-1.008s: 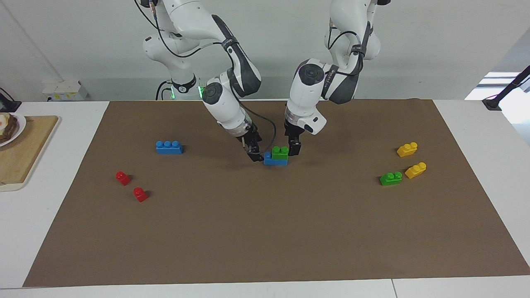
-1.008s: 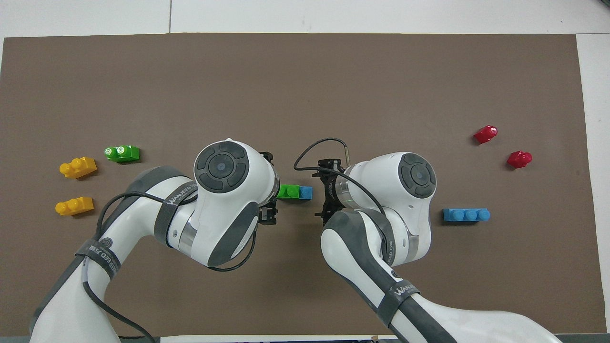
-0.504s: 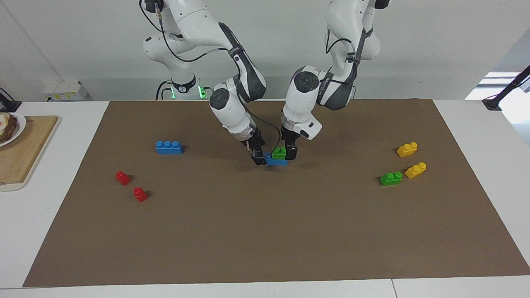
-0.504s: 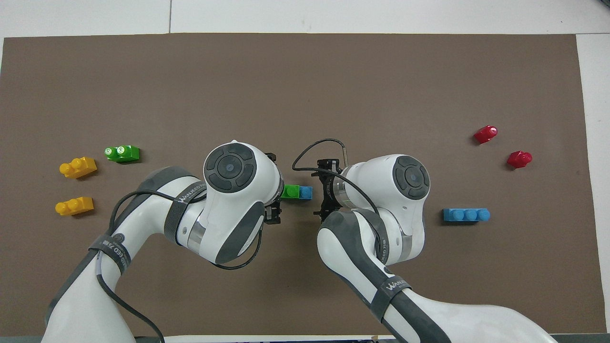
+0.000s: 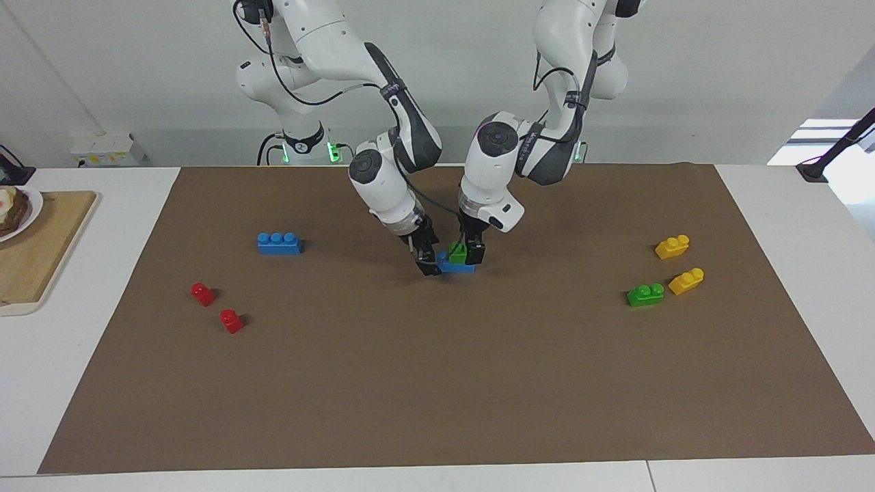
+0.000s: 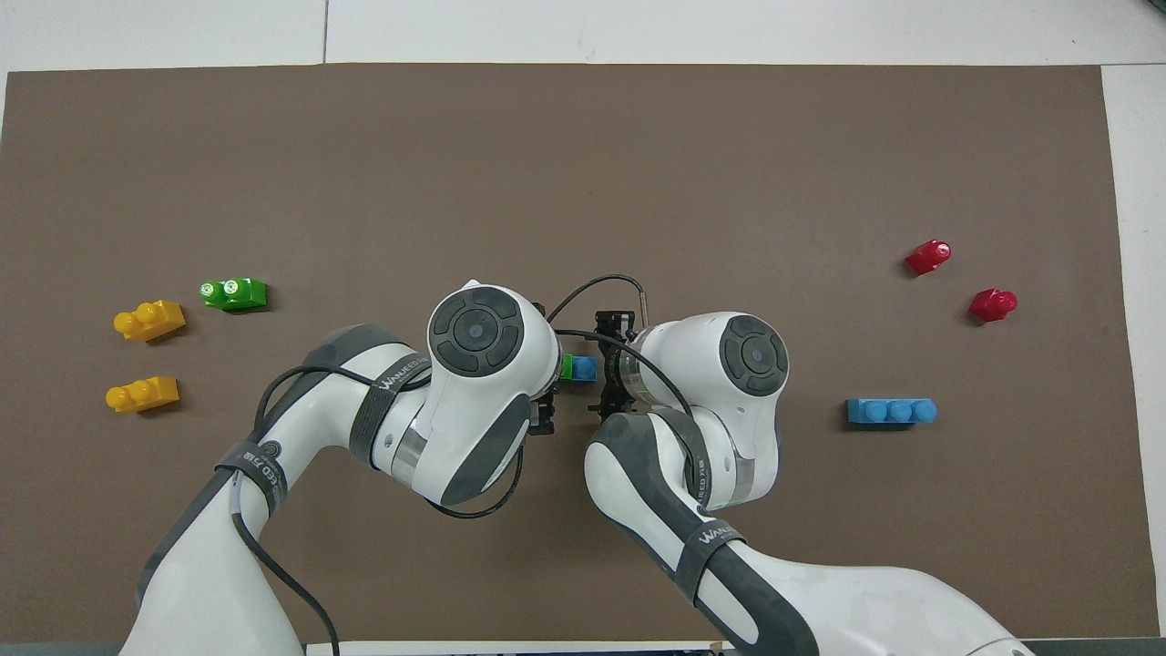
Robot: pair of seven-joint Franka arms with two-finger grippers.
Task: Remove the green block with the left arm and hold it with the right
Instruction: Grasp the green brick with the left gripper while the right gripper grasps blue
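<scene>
The green block (image 5: 456, 253) sits studded on a blue brick (image 5: 456, 267) in the middle of the brown mat; in the overhead view only a sliver of the green block (image 6: 567, 367) and of the blue brick (image 6: 585, 368) shows between the two wrists. My left gripper (image 5: 470, 250) is low at the green block, open, with a finger on either side of it. My right gripper (image 5: 427, 260) is open and low at the blue brick's end toward the right arm's end of the table. A second green brick (image 5: 645, 294) lies loose toward the left arm's end.
Two yellow bricks (image 5: 672, 247) (image 5: 686, 281) lie by the second green brick. A blue three-stud brick (image 5: 279, 243) and two red pieces (image 5: 203, 294) (image 5: 232, 320) lie toward the right arm's end. A wooden board (image 5: 41, 253) with a plate is off the mat there.
Both grippers have closed in on the stacked bricks. The left one moved from beside the green block to straddling it; the right one moved up against the blue brick's end.
</scene>
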